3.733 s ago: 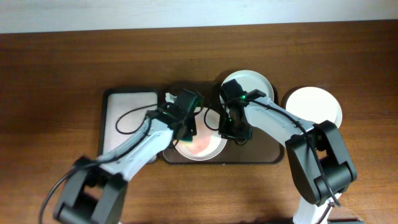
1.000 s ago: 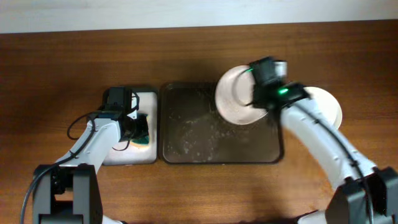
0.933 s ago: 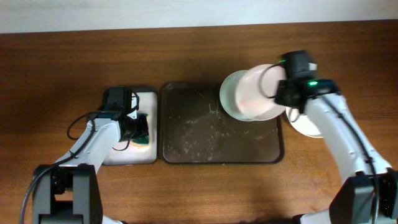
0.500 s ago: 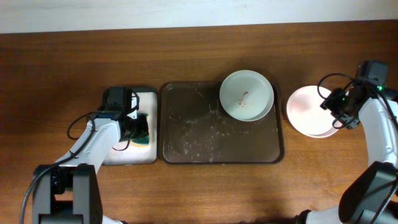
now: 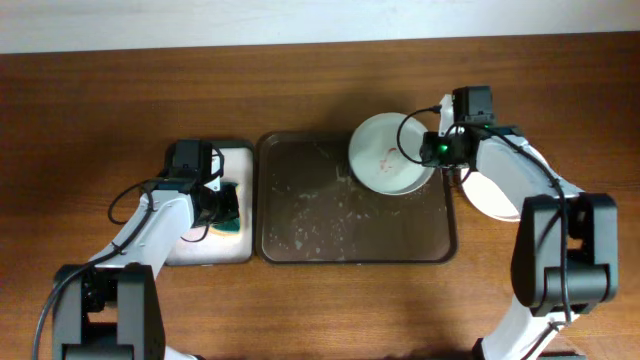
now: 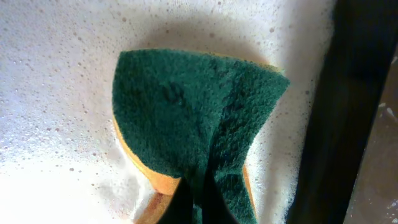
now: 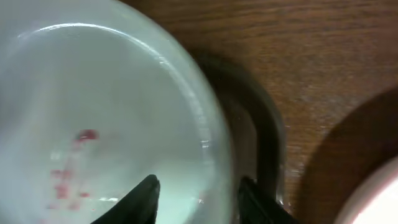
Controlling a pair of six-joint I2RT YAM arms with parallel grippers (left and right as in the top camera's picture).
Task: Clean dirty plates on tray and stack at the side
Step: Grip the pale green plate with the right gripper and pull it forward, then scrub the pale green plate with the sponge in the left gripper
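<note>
Right wrist view showed the dirty plate (image 7: 93,124) as stiff, glossy, probably slippery and breakable, and best taken by its thin right rim. It lay in the upper right corner of the tray (image 5: 320,220). The right claw (image 7: 196,200) was spread astride that rim, one finger inside and one outside, while the left claw (image 6: 194,198) pinched a green sponge (image 6: 186,112) over the small tray (image 5: 190,160).
</note>
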